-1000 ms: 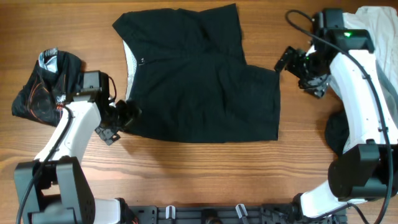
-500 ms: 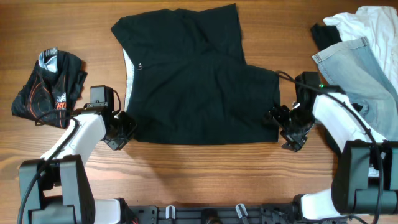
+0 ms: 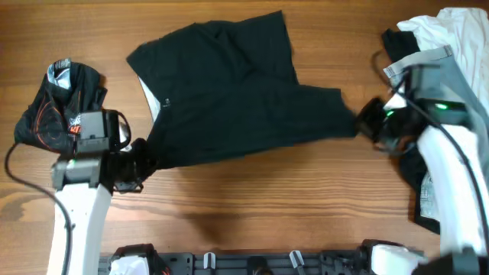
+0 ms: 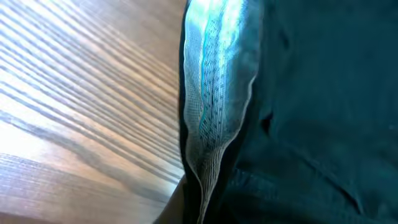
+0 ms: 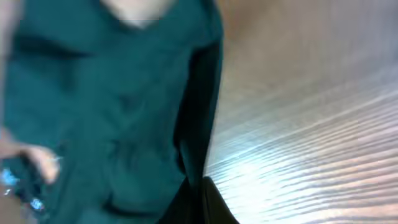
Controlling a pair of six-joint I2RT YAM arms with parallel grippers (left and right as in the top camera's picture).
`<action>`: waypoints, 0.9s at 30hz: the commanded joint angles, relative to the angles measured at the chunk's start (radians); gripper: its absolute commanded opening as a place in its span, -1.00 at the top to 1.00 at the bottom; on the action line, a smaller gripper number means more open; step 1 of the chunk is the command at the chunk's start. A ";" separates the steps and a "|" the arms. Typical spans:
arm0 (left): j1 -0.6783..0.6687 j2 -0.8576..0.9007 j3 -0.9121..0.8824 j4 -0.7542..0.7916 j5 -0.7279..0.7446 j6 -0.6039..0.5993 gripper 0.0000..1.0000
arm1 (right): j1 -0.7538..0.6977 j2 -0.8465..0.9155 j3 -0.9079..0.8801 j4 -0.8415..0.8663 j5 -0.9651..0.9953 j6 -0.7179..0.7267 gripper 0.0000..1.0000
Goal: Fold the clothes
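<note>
A pair of black shorts lies spread across the middle of the table, its near edge drawn taut between my two grippers. My left gripper is shut on the shorts' near left corner. The left wrist view shows the dark cloth and its pale ribbed lining running down into the jaws. My right gripper is shut on the near right corner. In the right wrist view, which is blurred, the dark cloth narrows down between the fingers.
A folded black garment with an orange print lies at the far left. A pile at the right edge holds a white piece, light jeans and a dark piece. Bare wood runs along the front.
Both grippers have shut on the shorts' near corners. The near edge has come up and is stretched between them. The right arm drew back toward the front, the left arm drew back.
</note>
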 commanded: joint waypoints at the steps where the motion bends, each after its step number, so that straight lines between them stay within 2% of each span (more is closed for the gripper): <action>1: 0.010 -0.109 0.171 -0.052 -0.053 0.030 0.92 | -0.036 -0.131 0.187 -0.056 0.121 -0.112 0.92; 3: 0.010 -0.130 0.304 -0.060 -0.062 0.030 0.92 | -0.036 -0.168 0.247 -0.056 0.137 -0.141 0.92; 5: 0.010 -0.129 0.347 -0.060 -0.089 0.026 0.92 | -0.036 -0.163 0.249 -0.058 0.134 -0.179 0.92; 8: 0.010 -0.116 0.356 -0.050 -0.160 -0.010 0.92 | -0.033 -0.123 0.249 -0.018 0.118 -0.294 0.92; 15: 0.017 -0.027 0.356 -0.062 -0.214 -0.060 0.92 | 0.003 -0.024 0.249 0.134 0.089 -0.351 0.91; 19: 0.045 0.106 0.356 0.028 -0.225 -0.110 0.92 | 0.123 0.119 0.249 0.281 0.093 -0.375 0.91; 22: 0.090 0.296 0.356 0.094 -0.237 -0.185 0.92 | 0.216 0.281 0.249 0.470 0.092 -0.373 0.91; 27: 0.134 0.555 0.356 0.251 -0.243 -0.222 0.87 | 0.306 0.481 0.249 0.739 0.074 -0.335 0.89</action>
